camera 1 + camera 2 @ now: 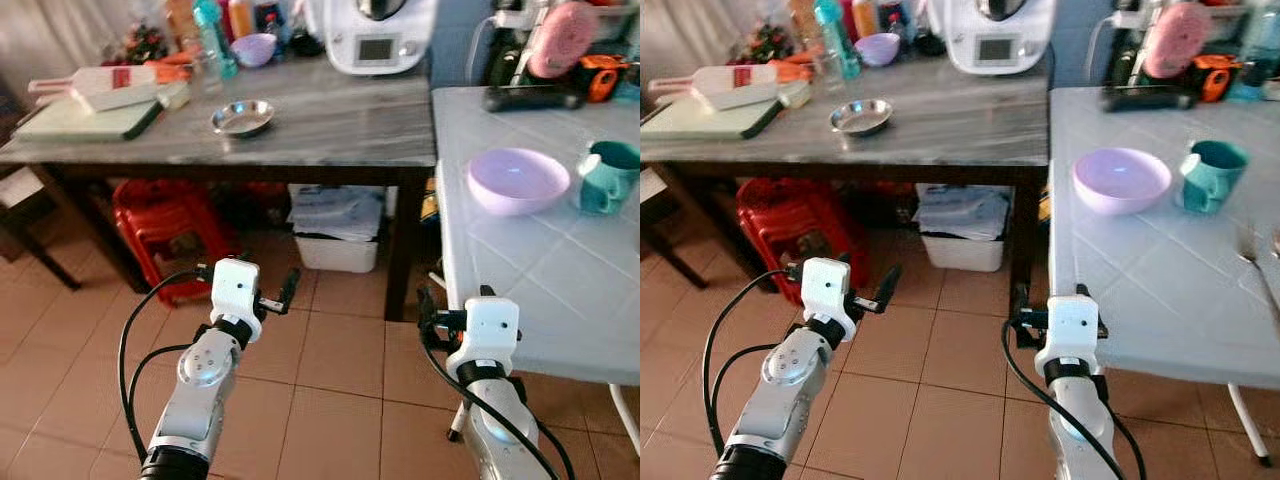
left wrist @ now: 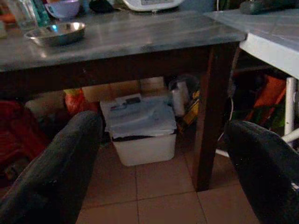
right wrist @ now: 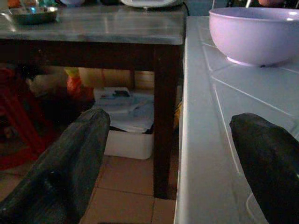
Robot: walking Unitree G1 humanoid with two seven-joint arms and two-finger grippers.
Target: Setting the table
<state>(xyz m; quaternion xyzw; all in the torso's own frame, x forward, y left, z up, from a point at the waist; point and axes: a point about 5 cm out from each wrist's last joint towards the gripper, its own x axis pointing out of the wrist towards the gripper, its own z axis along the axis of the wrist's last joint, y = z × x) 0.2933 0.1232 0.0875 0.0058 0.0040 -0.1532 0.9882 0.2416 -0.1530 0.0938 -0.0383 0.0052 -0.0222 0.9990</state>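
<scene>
Lilac bowl (image 1: 518,180): sitting on the white tiled table (image 1: 560,290) beside a teal mug (image 1: 610,176); likely light, rigid plastic, slick-walled; the rim is offering the best hold.
Left gripper (image 2: 163,172): hanging with fingers spread wide, holding nothing.
Right gripper (image 3: 173,163): gaping wide at the table edge, holding nothing.
Obscured: cutlery (image 1: 1258,262) at the frame edge is getting cut off, hard to identify.

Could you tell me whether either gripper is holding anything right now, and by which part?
Nothing is held. The left gripper and the right gripper are both open and empty, hovering over the floor by the tables.
</scene>
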